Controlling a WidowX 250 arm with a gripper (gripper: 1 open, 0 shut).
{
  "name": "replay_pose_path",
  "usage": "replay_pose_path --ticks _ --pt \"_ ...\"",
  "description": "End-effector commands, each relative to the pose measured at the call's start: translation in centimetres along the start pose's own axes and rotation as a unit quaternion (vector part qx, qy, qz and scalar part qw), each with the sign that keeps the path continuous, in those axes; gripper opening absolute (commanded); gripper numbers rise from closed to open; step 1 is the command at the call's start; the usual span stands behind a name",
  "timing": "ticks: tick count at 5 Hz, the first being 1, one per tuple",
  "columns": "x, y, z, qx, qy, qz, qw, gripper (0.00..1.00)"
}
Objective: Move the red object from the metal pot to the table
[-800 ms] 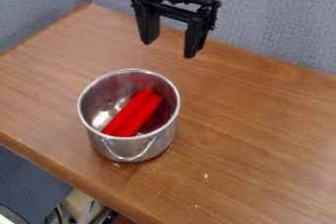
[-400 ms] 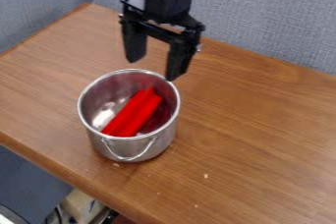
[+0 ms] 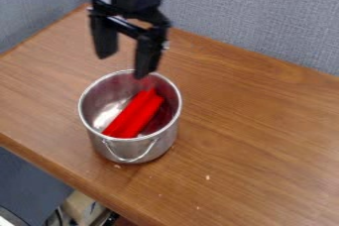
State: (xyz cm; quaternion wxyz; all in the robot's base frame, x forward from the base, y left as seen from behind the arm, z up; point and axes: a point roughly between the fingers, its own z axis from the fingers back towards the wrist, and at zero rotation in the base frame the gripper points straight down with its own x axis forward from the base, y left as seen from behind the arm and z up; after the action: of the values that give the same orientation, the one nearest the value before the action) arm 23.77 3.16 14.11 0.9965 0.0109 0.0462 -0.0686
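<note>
Hanging over the back of the pot, the black gripper [image 3: 125,62] has its two fingers spread wide, pointing down, with nothing between them. The arm comes in from the top of the view, and the whole thing is a bit blurry, so I can't make out much detail on it. From where I'm standing, one finger is over toward the left side of the pot's rim and the other looks close to the back of the rim; can't tell if it's touching or just near.

The red object [image 3: 134,114] is inside the metal pot [image 3: 126,149], lying at a slant, one end toward the back right and the other toward the front left. You can see a groove running along it. The gripper isn't on it.

The pot itself is shiny silver, standing upright on the brown wood-grain table [image 3: 252,131], near the table's front left edge. Its thin wire handle [image 3: 130,158] hangs down against the front wall. Behind the table there's a grey fabric-looking partition [image 3: 265,17], kinda textured.
</note>
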Motion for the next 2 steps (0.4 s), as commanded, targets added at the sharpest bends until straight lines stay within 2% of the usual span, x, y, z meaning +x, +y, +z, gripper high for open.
replay_pose_path --ticks 1,2 --pt "0.07 0.29 0.5 0.012 -0.029 -0.004 0.9995 1.0" --pt "0.81 0.22 0.26 0.009 -0.03 -0.006 0.9995 1.0"
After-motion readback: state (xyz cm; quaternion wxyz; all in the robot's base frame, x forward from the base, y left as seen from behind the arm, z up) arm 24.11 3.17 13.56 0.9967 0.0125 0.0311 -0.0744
